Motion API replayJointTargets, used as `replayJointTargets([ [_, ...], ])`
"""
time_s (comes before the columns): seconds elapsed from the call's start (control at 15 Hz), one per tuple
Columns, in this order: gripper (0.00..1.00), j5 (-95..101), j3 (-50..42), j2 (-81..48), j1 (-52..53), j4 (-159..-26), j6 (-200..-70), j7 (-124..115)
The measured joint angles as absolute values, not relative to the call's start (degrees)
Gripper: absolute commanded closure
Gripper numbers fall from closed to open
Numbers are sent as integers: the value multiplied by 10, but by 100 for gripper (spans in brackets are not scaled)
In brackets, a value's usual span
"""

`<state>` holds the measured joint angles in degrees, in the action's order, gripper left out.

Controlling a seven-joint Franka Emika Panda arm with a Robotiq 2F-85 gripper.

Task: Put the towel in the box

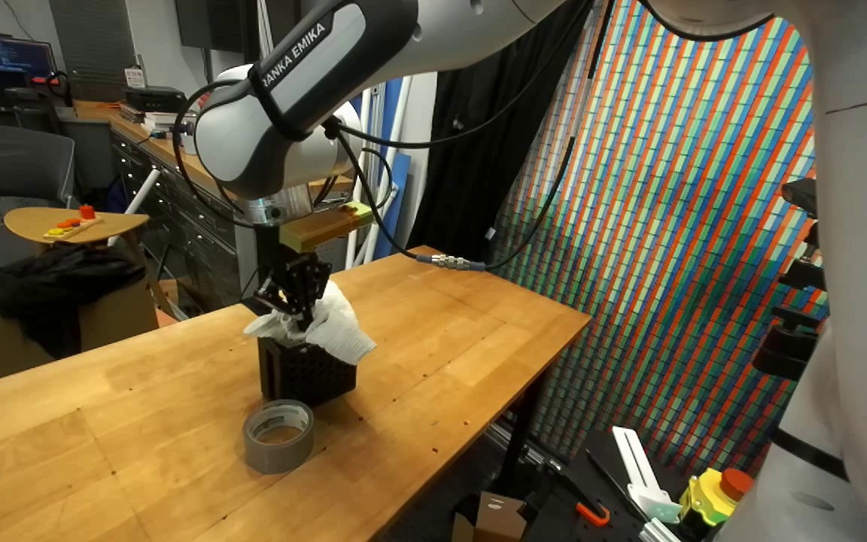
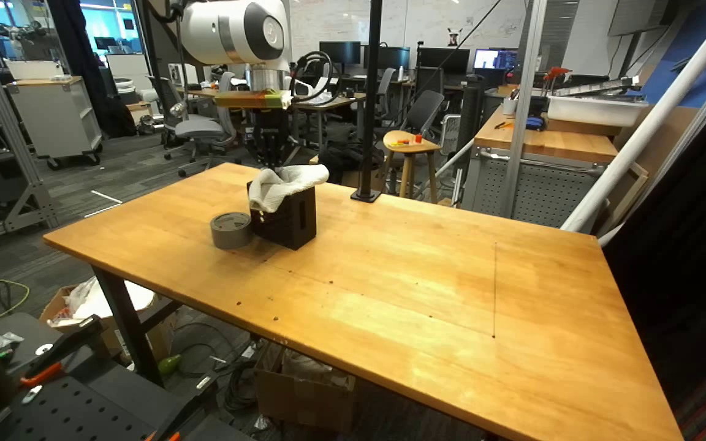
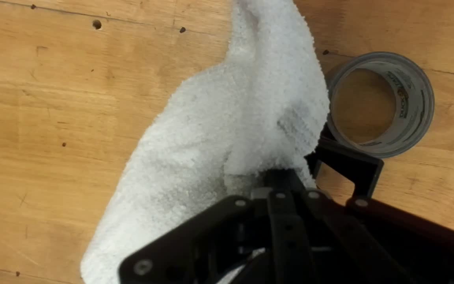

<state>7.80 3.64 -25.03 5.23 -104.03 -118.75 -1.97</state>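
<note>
The white towel point(image 1: 343, 336) lies bunched over the open top of the black box point(image 1: 309, 374), with folds hanging over its sides. The towel also shows in an exterior view point(image 2: 288, 182), as does the box point(image 2: 299, 215). My gripper point(image 1: 304, 322) points down just above the box. In the wrist view the gripper point(image 3: 281, 177) has its fingers close together, shut on the towel point(image 3: 215, 130), with the fingertips sunk in the cloth. One corner of the box point(image 3: 363, 173) shows beside the towel. The towel hides most of the box opening.
A grey tape roll point(image 1: 281, 454) stands right beside the box on the wooden table point(image 1: 441, 354); it also shows in the wrist view point(image 3: 418, 126). A black post point(image 2: 368, 135) rises at a table edge. A cable hangs from the arm.
</note>
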Motion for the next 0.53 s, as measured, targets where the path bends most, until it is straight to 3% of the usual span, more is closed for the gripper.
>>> replayJointTargets([
  [0.53, 99, 75, 36, -262, 52, -1037, -1198, -19],
])
